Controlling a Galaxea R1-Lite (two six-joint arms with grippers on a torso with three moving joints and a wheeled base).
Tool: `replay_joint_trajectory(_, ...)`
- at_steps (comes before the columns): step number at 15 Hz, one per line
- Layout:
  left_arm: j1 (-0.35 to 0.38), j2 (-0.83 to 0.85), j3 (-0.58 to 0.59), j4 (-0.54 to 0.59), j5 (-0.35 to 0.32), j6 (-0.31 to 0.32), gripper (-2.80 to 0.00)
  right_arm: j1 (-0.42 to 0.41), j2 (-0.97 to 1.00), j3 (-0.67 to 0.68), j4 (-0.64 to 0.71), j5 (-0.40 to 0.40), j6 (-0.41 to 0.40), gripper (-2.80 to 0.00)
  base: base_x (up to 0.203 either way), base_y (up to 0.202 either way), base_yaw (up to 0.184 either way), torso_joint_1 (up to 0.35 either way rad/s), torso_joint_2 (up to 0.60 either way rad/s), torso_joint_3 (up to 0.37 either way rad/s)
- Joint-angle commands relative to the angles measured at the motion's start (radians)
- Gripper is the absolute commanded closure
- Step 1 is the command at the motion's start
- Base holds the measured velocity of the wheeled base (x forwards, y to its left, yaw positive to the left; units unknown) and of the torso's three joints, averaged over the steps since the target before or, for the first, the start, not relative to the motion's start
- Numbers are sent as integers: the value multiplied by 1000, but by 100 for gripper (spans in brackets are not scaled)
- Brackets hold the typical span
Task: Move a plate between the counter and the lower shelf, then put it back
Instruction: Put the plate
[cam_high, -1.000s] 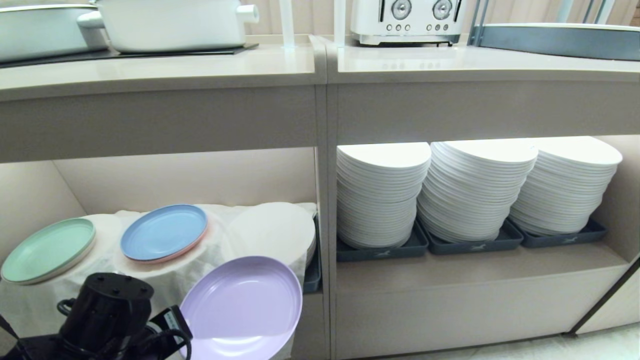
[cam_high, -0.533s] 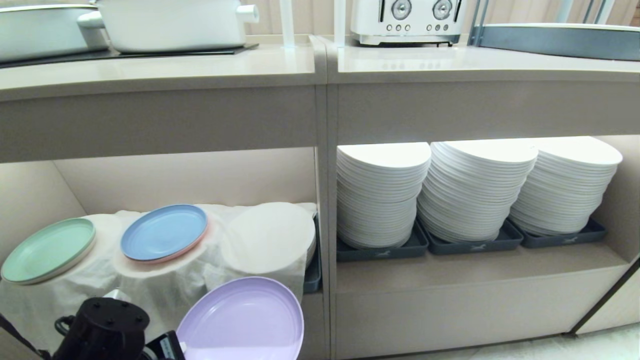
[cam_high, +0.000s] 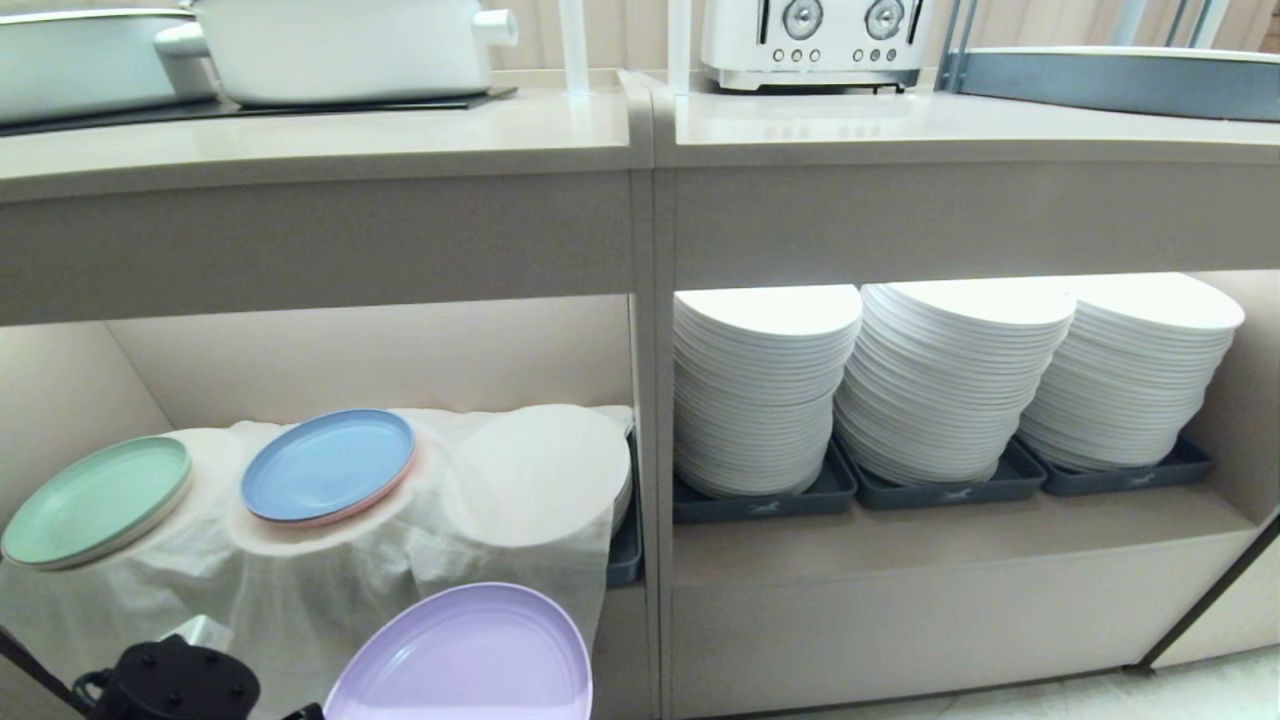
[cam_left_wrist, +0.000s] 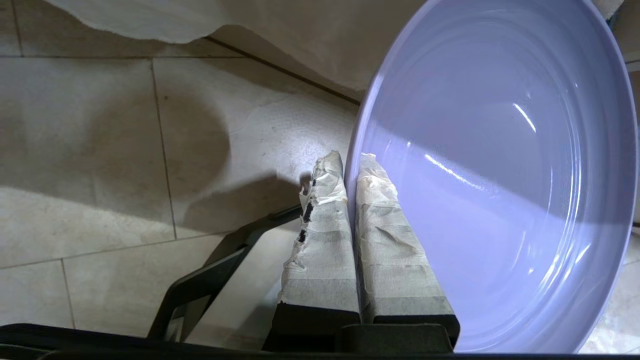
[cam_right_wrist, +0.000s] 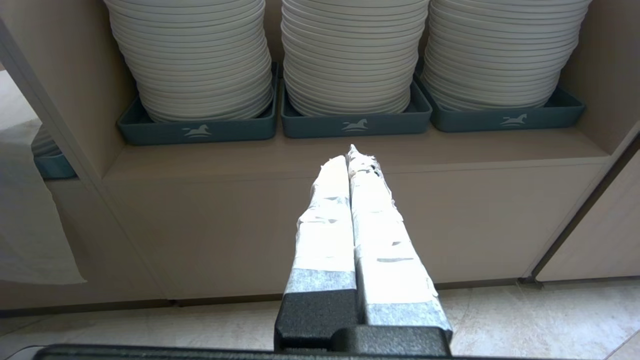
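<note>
The round lavender-purple plate (cam_high: 462, 655) is clamped by its rim in the tape-wrapped left gripper (cam_left_wrist: 350, 162), low in front of the cloth-draped lower shelf (cam_high: 330, 590). Its near edge is cut off in the head view. The right gripper (cam_right_wrist: 350, 155) is pressed closed on nothing, near the white plate stacks (cam_right_wrist: 350, 55).

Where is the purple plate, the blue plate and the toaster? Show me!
purple plate (cam_high: 470, 660): head view, on its flat middle.
blue plate (cam_high: 328, 465): head view, on its flat middle.
toaster (cam_high: 812, 40): head view, on its white front, between the dials.
</note>
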Motion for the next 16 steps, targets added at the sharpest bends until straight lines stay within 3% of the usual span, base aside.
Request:
replay_joint_trajectory(1, 0, -19, 9, -1, 2, -6, 0, -1, 0, 0, 0, 0, 0, 0, 0, 0, 0, 0, 0, 0)
replay_joint_trajectory(16, -14, -18, 6, -6, 1, 0, 0, -1, 0, 0, 0, -1, 0, 0, 0, 0, 0, 0, 0, 0)
